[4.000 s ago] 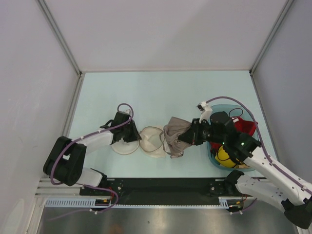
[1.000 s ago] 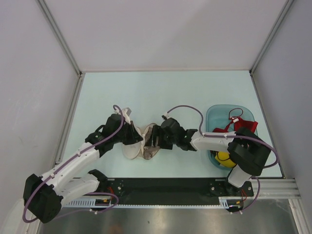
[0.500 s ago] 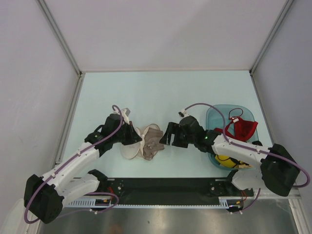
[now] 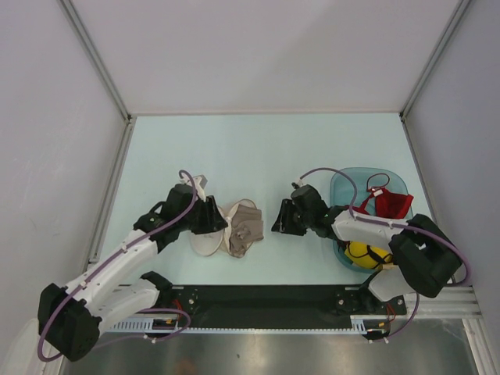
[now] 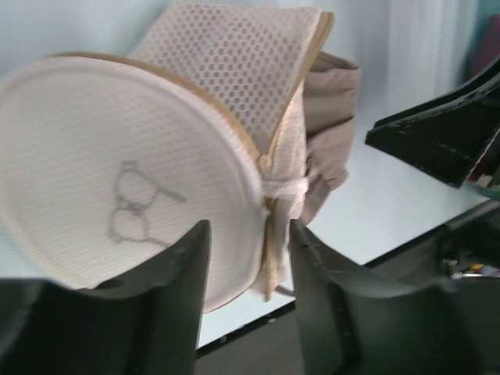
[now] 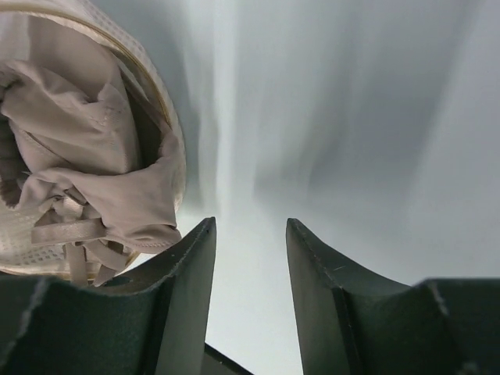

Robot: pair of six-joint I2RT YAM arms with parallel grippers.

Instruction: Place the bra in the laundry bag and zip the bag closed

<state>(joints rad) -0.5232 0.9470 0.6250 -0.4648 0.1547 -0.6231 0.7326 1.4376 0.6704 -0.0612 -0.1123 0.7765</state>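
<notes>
So the right tool [image 4: 280, 219] has just let go and backed off. A second ago it was right at the bag mouth stuffing, and now its fingers sit a fair bit apart with nothing between them, only tabletop [image 6: 351, 117] ahead. The bra [image 4: 246, 228] is left just off that tool's tips, toward the other arm. It's bunched in the open laundry bag [image 4: 209, 238] with a cup and some strap ends spilling over the rim. The left tool [image 5: 248, 273] has the bag's rim between its fingers, open loosely around it as far as I can tell, propping the logo half up like a lid. My read: the placing part is nearly done, but those loose bits need tucking in before the zip can run, or fabric gets caught in the teeth.
</notes>
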